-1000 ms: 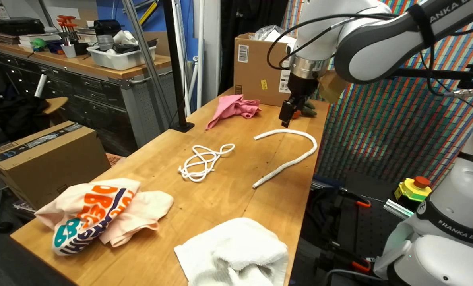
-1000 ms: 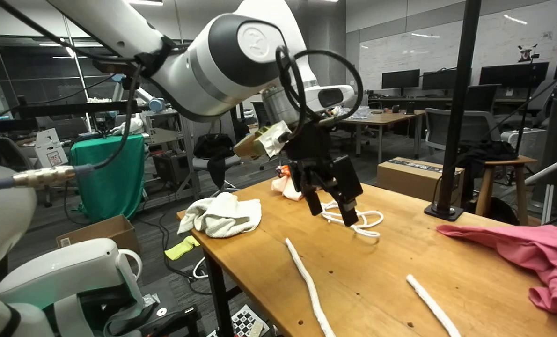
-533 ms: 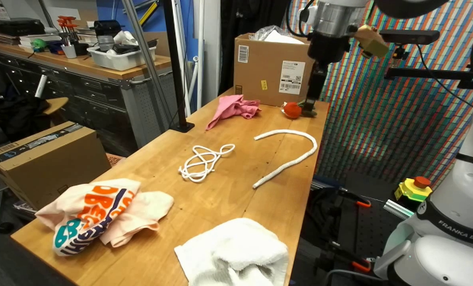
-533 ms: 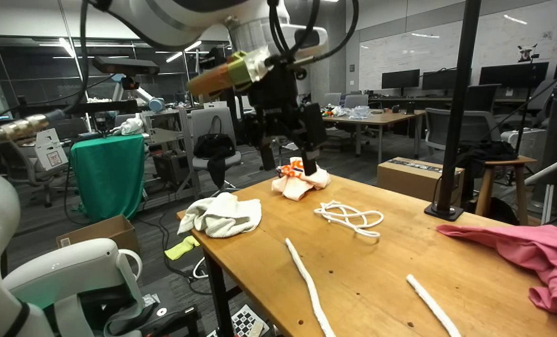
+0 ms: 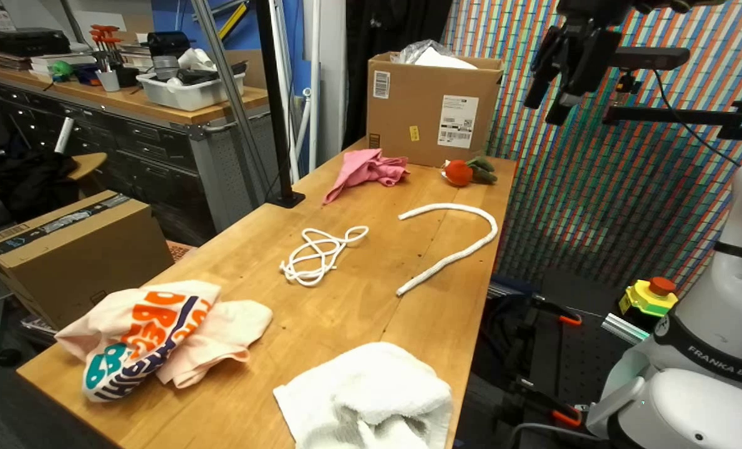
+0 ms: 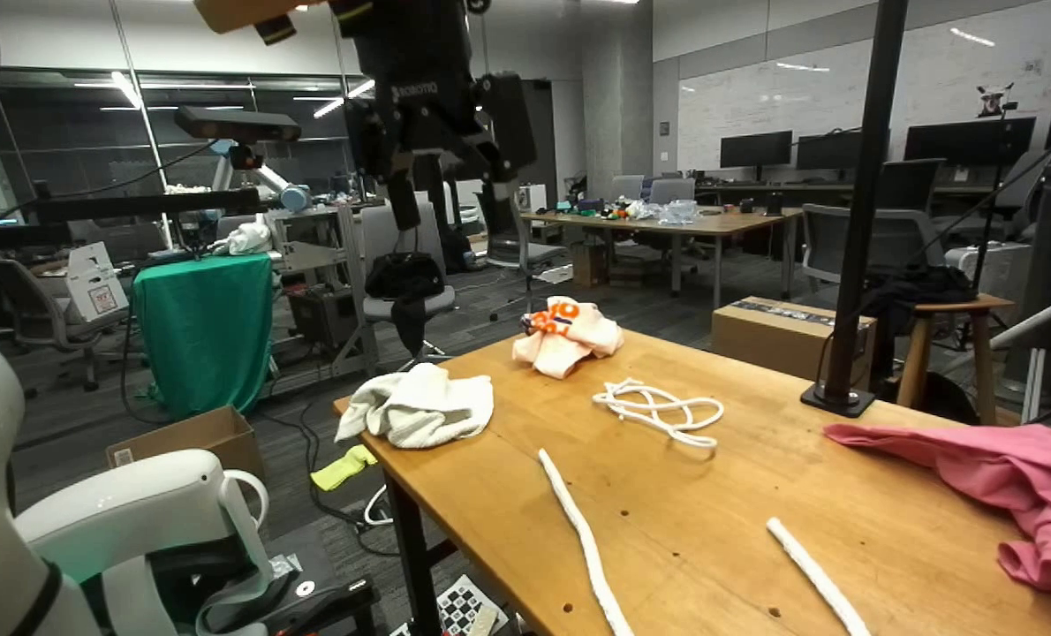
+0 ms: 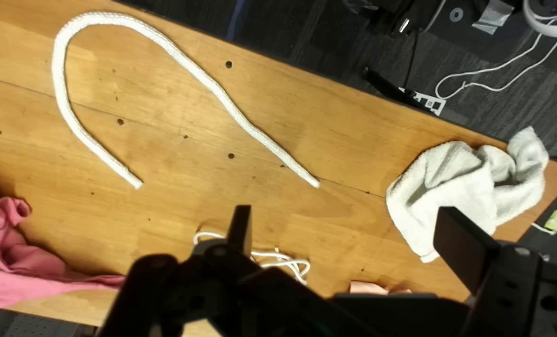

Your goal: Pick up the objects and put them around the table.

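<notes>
At the bottom of the wrist view, the end effector [image 7: 346,229] is over the tabletop [image 7: 334,140], fingers [image 7: 463,248] spread wide. A thick white rope [image 7: 204,78] lies in a hooked curve. A finger partly hides a tangled white cord [image 7: 278,255]. A pink cloth [image 7: 18,260] lies left, a crumpled white towel [image 7: 463,189] right, some peach cloth [image 7: 367,287] near the bottom.

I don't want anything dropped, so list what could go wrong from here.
The white towel partly overhangs the edge of the table, so a tug might drag it off. The thin white cord lies in crossing loops, so lifting one strand could drag the rest. The red-and-green object sits close to the open cardboard box, so the jaws might bump it.
</notes>
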`<state>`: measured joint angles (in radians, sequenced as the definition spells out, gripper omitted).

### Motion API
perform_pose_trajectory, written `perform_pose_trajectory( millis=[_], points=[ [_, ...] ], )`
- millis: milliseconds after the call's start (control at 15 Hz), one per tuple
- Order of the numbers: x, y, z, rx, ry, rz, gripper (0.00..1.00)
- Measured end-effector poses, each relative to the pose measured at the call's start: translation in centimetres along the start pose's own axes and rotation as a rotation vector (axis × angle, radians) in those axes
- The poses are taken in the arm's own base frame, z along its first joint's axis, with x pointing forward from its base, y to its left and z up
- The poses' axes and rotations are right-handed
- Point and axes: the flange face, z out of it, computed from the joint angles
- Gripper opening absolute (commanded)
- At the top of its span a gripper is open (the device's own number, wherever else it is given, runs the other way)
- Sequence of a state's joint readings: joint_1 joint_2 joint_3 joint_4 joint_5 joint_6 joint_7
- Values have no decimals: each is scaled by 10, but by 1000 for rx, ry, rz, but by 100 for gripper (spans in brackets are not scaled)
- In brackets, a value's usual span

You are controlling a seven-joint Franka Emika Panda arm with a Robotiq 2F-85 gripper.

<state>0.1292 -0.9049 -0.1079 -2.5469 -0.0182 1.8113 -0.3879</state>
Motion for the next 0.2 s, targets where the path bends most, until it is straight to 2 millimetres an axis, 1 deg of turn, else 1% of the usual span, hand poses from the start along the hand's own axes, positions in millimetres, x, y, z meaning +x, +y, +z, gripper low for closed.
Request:
perform_pose_trajectory(
  millis=[67, 200],
  points=[
    [-5, -1, -6, 5, 22, -9, 100],
    [-11, -2, -12, 6, 43, -17, 100]
  ],
)
